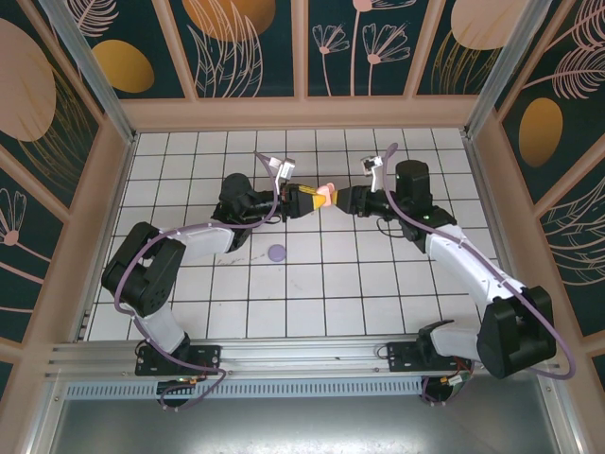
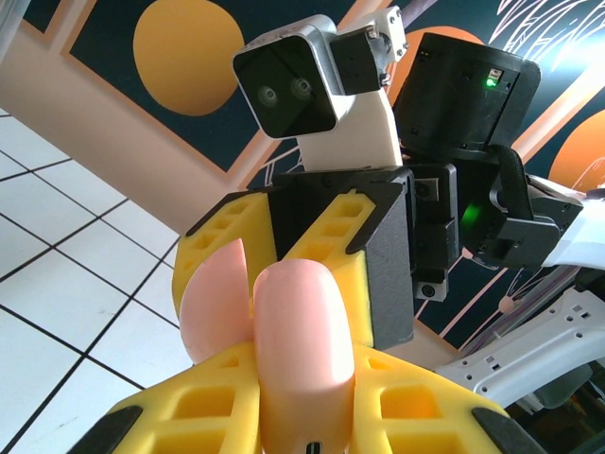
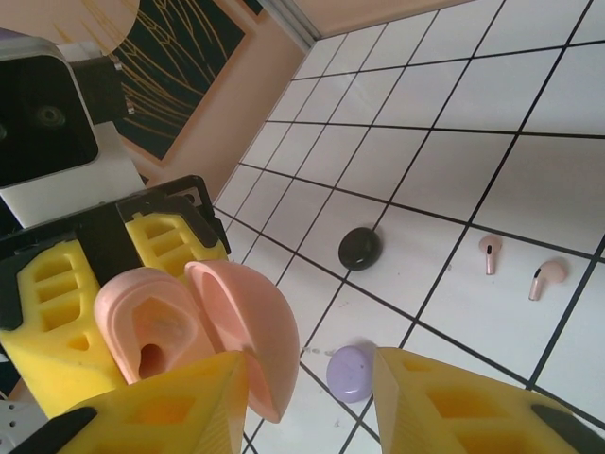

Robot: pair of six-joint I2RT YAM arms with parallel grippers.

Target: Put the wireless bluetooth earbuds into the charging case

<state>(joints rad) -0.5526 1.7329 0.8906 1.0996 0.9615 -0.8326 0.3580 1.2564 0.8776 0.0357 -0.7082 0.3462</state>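
The pink charging case [image 2: 302, 340] is hinged open, and my left gripper [image 2: 302, 421] is shut on its base. Its lid [image 3: 250, 331] swings out towards my right gripper [image 3: 310, 409], which is open; the lid's edge rests by the left finger [image 3: 170, 411] and stays clear of the other finger. Both grippers meet above the middle of the floor, left gripper [image 1: 308, 199] facing right gripper [image 1: 342, 200], with the pink case [image 1: 324, 194] between them. Two pink earbuds [image 3: 489, 253] [image 3: 546, 277] lie loose on a tile. The case's sockets look empty. Lilac and black earbuds are out of view.
A closed lilac case [image 3: 352, 372] lies on the white tiled floor [image 1: 378, 284] below the grippers, and the same lilac case [image 1: 277, 253] sits left of centre. A closed black case [image 3: 359, 248] rests one tile further off. Patterned walls enclose the floor.
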